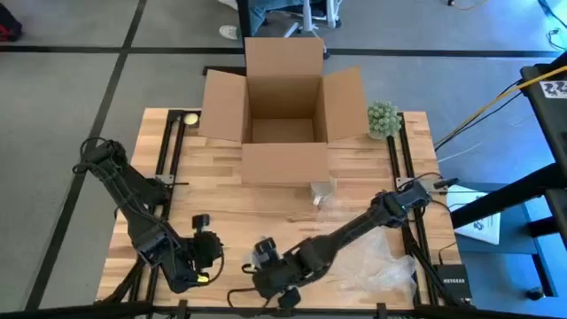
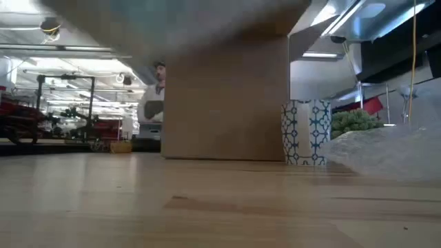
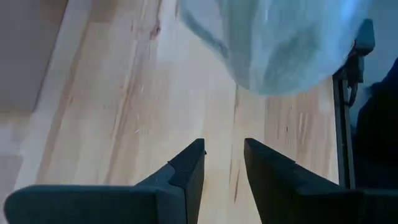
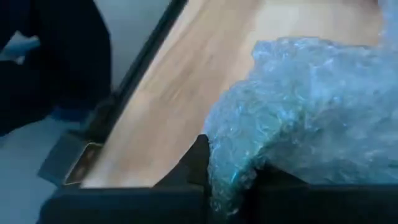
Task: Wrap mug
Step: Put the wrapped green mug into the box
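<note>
Right claw open beside clear bubble-wrap sheet, likely heading toward patterned blue-white mug beside open cardboard box. Left claw released, waiting nearby.

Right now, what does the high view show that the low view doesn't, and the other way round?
Only the high view shows both arms: the left pincer empty near the front edge, and the right pincer beside it, open by the bubble wrap. Only the low view shows the mug's blue-and-white pattern and a person's head behind. Both show the cardboard box, the green ball and the wooden table.
</note>
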Robot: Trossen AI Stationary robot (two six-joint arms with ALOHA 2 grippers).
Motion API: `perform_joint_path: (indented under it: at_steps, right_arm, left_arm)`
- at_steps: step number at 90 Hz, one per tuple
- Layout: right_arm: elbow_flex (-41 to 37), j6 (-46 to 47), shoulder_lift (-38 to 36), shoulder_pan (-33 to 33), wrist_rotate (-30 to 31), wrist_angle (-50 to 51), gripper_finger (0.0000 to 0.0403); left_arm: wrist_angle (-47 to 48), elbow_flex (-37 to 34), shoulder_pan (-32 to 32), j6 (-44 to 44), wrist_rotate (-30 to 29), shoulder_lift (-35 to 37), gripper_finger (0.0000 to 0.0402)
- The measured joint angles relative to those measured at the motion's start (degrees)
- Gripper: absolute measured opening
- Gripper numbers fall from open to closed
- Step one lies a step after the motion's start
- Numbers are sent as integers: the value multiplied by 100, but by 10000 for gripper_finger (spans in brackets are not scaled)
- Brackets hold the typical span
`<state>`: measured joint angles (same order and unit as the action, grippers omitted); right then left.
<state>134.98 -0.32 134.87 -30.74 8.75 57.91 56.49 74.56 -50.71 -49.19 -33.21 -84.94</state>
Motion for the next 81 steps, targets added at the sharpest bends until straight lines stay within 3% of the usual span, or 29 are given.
perform_joint_path:
  at_steps: [14, 28, 50, 64, 81]
  right_arm:
    - [-20, 0, -198, -75, 192, 135, 12]
    - [-20, -150, -882, -95, 398, 151, 11]
    - [-15, -658, -1738, 111, 1490, -105, 11]
    - [-13, -927, -2234, 564, 1874, -259, 10]
    - [7, -929, -2640, 1618, 2239, -218, 10]
  left_arm:
    - [130, 0, -105, -120, -67, 130, 98]
    - [351, -1, -136, -297, -286, 290, 98]
    - [350, -2, -45, -312, -450, 318, 98]
    - [345, -2, 38, -288, -458, 318, 98]
    - [293, -2, 97, -264, -548, 318, 98]
